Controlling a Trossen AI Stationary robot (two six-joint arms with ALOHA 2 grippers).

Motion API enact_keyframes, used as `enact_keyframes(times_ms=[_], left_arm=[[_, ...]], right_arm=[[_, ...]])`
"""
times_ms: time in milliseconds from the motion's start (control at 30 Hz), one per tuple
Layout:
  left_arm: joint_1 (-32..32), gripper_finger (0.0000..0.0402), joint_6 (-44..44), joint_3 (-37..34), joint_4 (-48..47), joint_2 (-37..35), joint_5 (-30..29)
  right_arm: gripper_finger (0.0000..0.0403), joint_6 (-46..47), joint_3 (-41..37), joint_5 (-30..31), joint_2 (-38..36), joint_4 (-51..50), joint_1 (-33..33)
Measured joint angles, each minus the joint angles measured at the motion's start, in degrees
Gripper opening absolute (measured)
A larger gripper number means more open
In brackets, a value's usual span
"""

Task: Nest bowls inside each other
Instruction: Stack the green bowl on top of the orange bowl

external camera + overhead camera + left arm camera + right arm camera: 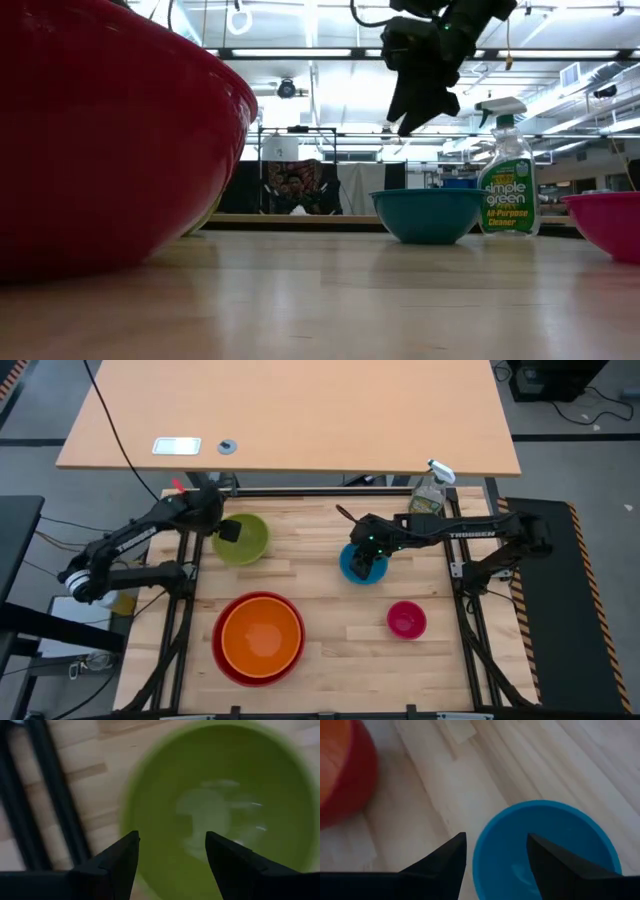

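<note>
The lime green bowl (242, 540) stands on its base at the table's far left. My left gripper (172, 837) hangs open over its rim (131, 815), one finger over the hollow and one over the table. The blue bowl (362, 565) stands at the far centre-right. My right gripper (496, 837) is open above its rim (479, 851); the low view shows this gripper (410, 120) clear above the blue bowl (428, 215). The orange bowl (262, 635) sits inside the red bowl (225, 660) near the front. The magenta-pink bowl (406, 620) stands alone at the right.
A clear spray bottle (430, 490) stands at the table's far right edge, just behind the blue bowl. A tan desk (300, 410) lies beyond the table. Bare wood (330, 600) separates the bowls. A person (292, 190) sits far off in the room.
</note>
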Motion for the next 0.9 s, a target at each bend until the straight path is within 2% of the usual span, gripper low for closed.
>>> enact_keyframes(times_ms=[267,633,767,900], left_arm=[[7.33,0.0231,5.48,0.0,-0.24,6.96,0.09],[9.5,0.0229,8.06,0.02,-0.02,14.96,0.13],[9.41,0.0198,9.4,-0.19,0.19,15.12,2.8],[9.39,0.014,9.54,-0.87,0.02,15.16,4.28]], right_arm=[[0.0213,-2.84,0.0,0.01,-0.28,2.91,0.87],[0.0213,-4.55,0.0,0.03,-0.28,5.71,0.87],[0.0213,-4.69,0.0,0.2,-0.26,7.0,0.87],[0.0213,-4.23,0.0,0.26,-0.26,8.65,0.87]])
